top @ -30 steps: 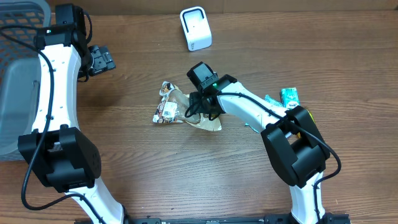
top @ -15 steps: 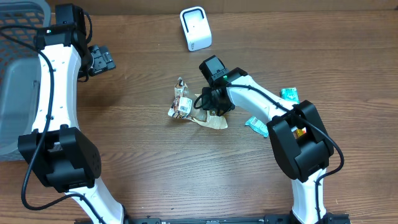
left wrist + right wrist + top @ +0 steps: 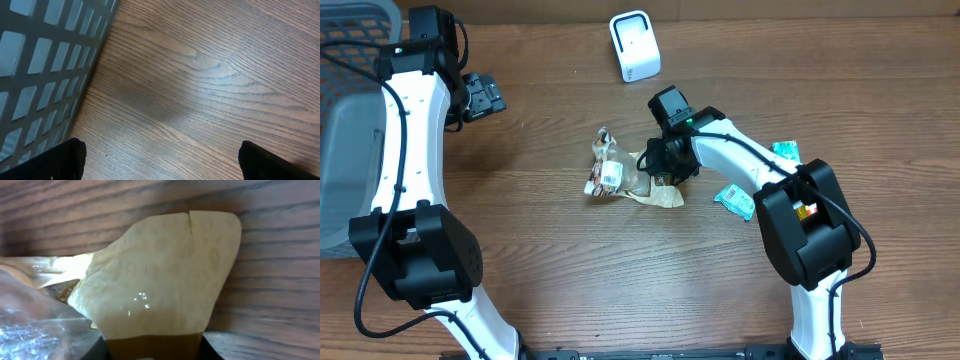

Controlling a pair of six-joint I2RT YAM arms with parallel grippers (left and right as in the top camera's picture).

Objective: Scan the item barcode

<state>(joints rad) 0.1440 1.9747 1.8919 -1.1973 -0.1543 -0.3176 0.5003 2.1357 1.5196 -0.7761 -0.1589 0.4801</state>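
Observation:
The item is a crumpled snack packet point(image 3: 616, 176), tan paper with clear plastic and a white barcode label facing up, lying mid-table. My right gripper point(image 3: 661, 170) is down on its right end. In the right wrist view the tan packet point(image 3: 160, 280) fills the space between the dark fingers point(image 3: 212, 350), which press its sides, so my right gripper point(image 3: 152, 352) is shut on it. The white scanner point(image 3: 635, 46) stands at the back of the table. My left gripper point(image 3: 480, 97) hangs open at the far left; its wrist view shows the left gripper point(image 3: 160, 162) over bare wood.
A grey plastic basket point(image 3: 342, 120) sits at the left edge, its slotted wall point(image 3: 40, 65) close to my left gripper. Two teal packets point(image 3: 786, 151) point(image 3: 733, 200) lie by the right arm.
My right gripper has closed on the packet, which lies much as before. The left arm has stayed still.

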